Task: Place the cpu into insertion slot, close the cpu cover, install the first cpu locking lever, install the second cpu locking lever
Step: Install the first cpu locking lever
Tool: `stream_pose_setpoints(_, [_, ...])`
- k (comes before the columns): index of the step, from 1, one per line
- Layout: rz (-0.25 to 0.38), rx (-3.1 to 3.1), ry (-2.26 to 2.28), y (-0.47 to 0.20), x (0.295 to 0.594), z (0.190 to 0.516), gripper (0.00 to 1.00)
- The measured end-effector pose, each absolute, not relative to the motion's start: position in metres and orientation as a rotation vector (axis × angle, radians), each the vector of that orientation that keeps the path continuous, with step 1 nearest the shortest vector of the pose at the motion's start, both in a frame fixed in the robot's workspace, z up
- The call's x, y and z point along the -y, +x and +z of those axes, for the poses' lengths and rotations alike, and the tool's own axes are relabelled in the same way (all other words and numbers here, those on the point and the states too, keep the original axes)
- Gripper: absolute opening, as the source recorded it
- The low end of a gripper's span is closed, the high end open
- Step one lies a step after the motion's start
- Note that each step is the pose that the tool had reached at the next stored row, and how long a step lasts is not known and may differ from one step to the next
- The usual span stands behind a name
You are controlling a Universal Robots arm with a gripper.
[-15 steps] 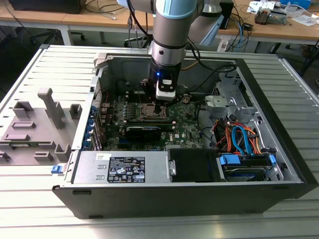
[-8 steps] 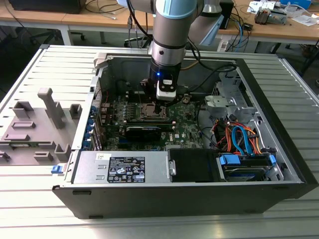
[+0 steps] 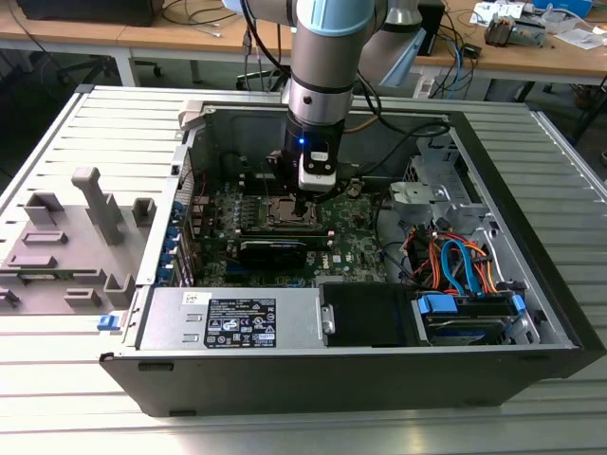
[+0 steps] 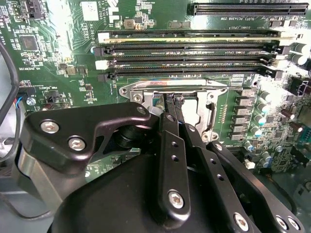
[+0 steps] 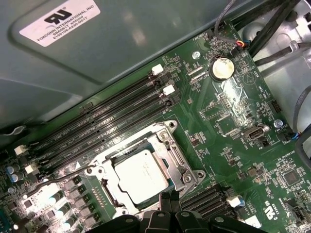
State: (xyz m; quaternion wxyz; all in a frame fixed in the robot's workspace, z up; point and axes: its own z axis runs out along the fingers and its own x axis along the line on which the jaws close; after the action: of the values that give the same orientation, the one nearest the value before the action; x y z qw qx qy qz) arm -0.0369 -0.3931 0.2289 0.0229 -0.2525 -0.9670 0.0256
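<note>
One small flat square silvery-topped metal chip point(image 5: 143, 175) to look after here. Lies flat inside the square dark thin-rimmed socket point(image 3: 284, 214), near the middle of the wide green circuit board point(image 5: 233, 121), just beside the long black memory slots point(image 4: 194, 48). Likely sits flat like that so as to fit snugly. Down around the chip, one thin silvery square metal window frame point(image 5: 179, 162). Seems to rest on the chip's edges to press them down, and leaves the shiny top bare through the big hole. Out from one corner of the frame, one thin bent metal wire bar point(image 5: 60, 179); hard to tell whether hooked down or loose.

Right over one edge of the frame, one black two-fingered metal gripper point(image 4: 172, 102). Hangs straight down from the fat grey and blue robot arm point(image 3: 327, 57) into the open black metal computer case point(image 3: 379, 379), nearer its far wall. Probably points straight down because of all the crowded parts around. Jaws squeezed nearly together, tips almost touching. Nothing big between them; nothing thin pinched there either. Maybe narrow like that so as to poke at small parts without bumping the chip.
</note>
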Motion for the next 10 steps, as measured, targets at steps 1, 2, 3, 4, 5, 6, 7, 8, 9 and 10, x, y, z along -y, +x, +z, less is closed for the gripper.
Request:
stream_pose_setpoints(1, [0.079,2.995,-0.779,-0.0369,0.3931,0.2289,0.11])
stream_pose_setpoints(2, [0.08,2.995,-0.778,-0.0369,0.3931,0.2289,0.11])
stream_pose_setpoints(3, [0.079,2.996,-0.776,-0.0369,0.3931,0.2289,0.11])
stream_pose_setpoints(4, [0.079,2.997,-0.774,-0.0369,0.3931,0.2289,0.11])
stream_pose_setpoints(5, [0.079,2.997,-0.772,-0.0369,0.3931,0.2289,0.11])
stream_pose_setpoints(6, [0.079,2.998,-0.768,-0.0369,0.3931,0.2289,0.11])
stream_pose_setpoints(7, [0.08,2.999,-0.765,-0.0369,0.3931,0.2289,0.11])
stream_pose_setpoints(8, [0.079,3.0,-0.762,-0.0369,0.3931,0.2289,0.11])
stream_pose_setpoints(9, [0.08,3.0,-0.76,-0.0369,0.3931,0.2289,0.11])
stream_pose_setpoints(10, [0.08,3.001,-0.758,-0.0369,0.3931,0.2289,0.11])
